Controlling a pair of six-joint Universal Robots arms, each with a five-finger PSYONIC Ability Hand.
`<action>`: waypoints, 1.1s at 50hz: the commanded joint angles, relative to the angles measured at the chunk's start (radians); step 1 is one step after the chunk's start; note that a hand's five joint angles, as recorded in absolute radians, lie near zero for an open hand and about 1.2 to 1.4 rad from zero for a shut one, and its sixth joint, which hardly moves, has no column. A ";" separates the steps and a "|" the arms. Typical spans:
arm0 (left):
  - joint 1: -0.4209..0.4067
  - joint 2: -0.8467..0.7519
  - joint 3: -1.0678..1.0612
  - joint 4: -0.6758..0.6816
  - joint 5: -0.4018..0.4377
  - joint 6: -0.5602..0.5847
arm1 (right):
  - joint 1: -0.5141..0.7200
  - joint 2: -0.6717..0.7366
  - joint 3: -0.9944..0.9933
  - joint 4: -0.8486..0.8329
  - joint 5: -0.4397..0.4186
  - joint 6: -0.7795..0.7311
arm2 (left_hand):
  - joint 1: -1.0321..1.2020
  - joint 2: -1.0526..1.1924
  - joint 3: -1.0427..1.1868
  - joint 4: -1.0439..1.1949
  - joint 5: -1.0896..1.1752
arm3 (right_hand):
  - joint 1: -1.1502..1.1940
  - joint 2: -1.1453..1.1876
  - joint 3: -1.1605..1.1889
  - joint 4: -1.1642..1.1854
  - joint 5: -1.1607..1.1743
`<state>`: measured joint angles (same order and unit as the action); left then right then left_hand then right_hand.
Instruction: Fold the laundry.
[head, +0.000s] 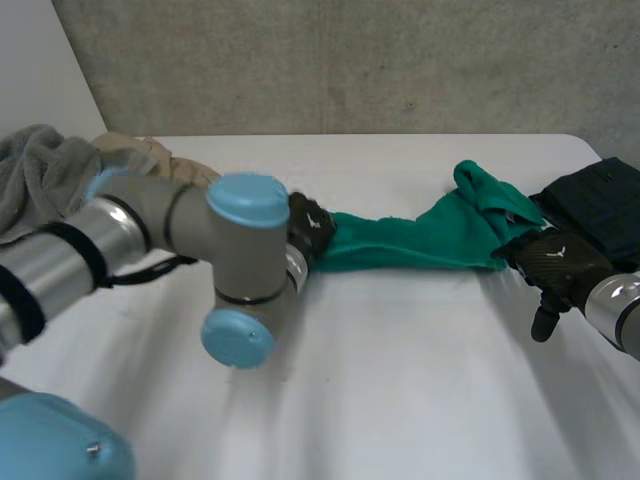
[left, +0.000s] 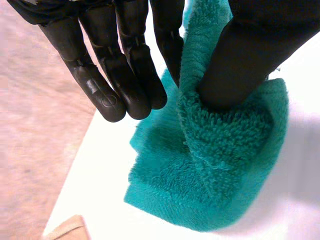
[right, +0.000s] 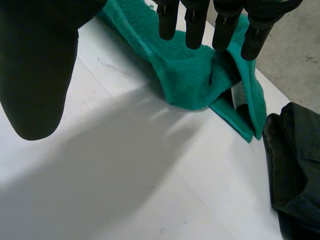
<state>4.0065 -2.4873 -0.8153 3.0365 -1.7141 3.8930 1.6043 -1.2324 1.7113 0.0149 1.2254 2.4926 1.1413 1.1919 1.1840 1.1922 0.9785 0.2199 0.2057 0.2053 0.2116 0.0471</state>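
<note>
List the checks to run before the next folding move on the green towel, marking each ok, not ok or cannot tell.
1. Grip of the left hand on the green towel: ok. Thumb and fingers pinch one end.
2. Grip of the right hand on the other end: not ok. Its fingers are straight and open over the cloth.
3. Towel lying flat: not ok. It is bunched and doubled over near the right hand.
4. Towel apart from the dark garment: cannot tell. They lie very close together.
5. Bare table in front of the towel to fold on: ok.
</note>
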 joint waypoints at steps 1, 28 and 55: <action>-0.006 0.284 -0.186 0.005 0.013 -0.075 | 0.003 -0.036 -0.019 0.059 -0.004 0.045 | 0.255 0.204 0.212 0.204 0.243 | -0.045 -0.031 -0.031 -0.037 -0.047; -0.090 0.772 -0.303 -0.041 0.031 -0.259 | 0.459 0.247 -0.294 -0.105 0.552 0.733 | 0.255 0.204 0.212 0.204 0.243 | -0.045 -0.031 -0.031 -0.037 -0.047; 0.020 0.806 -0.397 -0.042 0.067 -0.265 | 0.082 -0.116 -0.148 0.208 0.063 0.466 | 0.255 0.204 0.212 0.204 0.243 | -0.016 -0.002 -0.001 -0.008 -0.018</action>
<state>4.0435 -1.6863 -1.2257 2.9936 -1.6546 3.6307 1.7348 -1.3272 1.5750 0.2522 1.3046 2.9509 1.1414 1.1953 1.1873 1.1933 0.9786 0.3723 0.3707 0.3886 0.3909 0.2003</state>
